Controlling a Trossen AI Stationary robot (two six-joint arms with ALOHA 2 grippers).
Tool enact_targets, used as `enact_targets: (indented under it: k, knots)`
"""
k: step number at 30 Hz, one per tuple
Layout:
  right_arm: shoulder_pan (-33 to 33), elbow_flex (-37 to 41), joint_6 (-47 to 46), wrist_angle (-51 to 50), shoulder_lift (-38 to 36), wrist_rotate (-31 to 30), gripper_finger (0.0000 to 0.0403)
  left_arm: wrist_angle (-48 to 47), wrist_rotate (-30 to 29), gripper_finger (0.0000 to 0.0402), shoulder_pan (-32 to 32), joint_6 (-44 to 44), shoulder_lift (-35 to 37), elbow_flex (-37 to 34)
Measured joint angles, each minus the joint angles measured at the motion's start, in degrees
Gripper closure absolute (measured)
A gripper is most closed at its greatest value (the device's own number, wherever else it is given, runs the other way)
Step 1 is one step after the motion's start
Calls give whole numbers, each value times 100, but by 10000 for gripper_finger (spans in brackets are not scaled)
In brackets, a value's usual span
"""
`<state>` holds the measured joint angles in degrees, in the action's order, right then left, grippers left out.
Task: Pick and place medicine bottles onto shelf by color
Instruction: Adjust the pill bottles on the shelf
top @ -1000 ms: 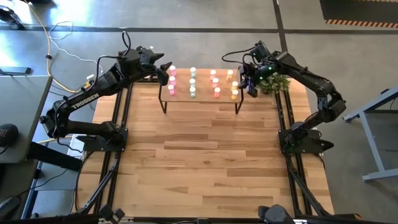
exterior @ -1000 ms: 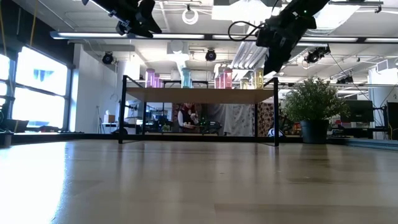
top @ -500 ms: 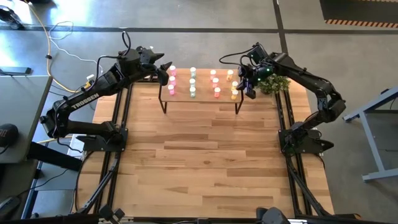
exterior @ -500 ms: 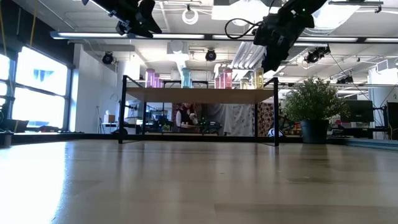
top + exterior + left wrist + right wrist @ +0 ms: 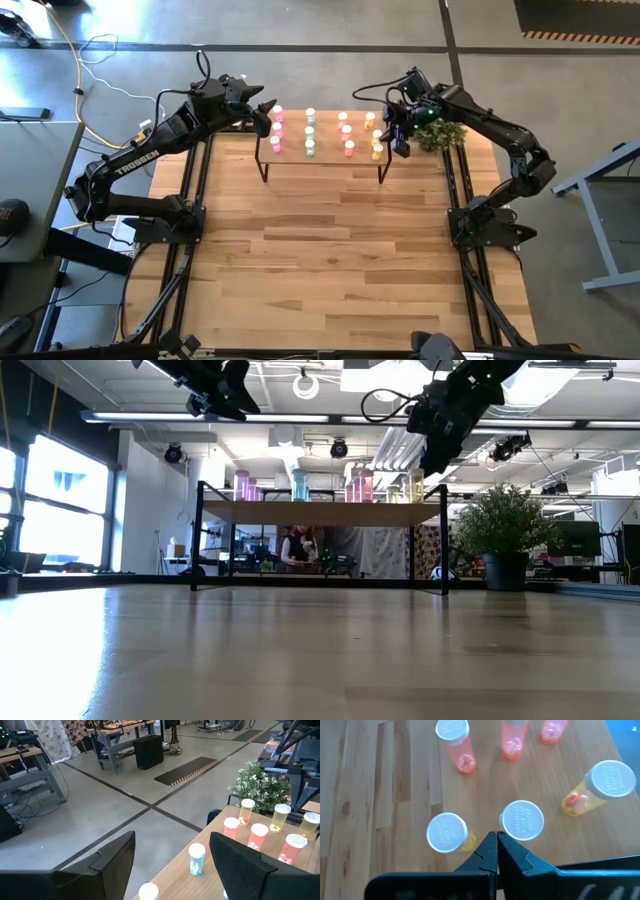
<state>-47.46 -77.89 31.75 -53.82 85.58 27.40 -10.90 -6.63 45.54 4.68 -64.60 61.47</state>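
The shelf stands at the table's far edge on thin black legs. On it the medicine bottles stand upright on their bases in rows by colour: pink, green, red-orange, yellow. My right gripper is shut and points down over the shelf's right end, its tips between the white caps of two yellow bottles. My left gripper hangs open, nearly level, off the shelf's left end with nothing between its fingers; a green bottle stands beyond it.
A small potted plant stands just right of the shelf, behind my right arm. The wood-plank tabletop lies in front of the shelf. Black frame rails run along both table sides. A person shows far off in the room.
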Motion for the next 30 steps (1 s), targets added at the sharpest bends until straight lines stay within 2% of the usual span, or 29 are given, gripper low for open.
enact_targets:
  k: [12,15,30]
  knots:
    - [101,-4,-7,30,264,-134,403,0,0,157,0,1,-2,0]
    - [114,-4,-24,50,267,-317,403,0,2,157,0,1,0,0]
    - [111,-4,-89,138,250,-444,403,0,2,157,0,1,0,0]
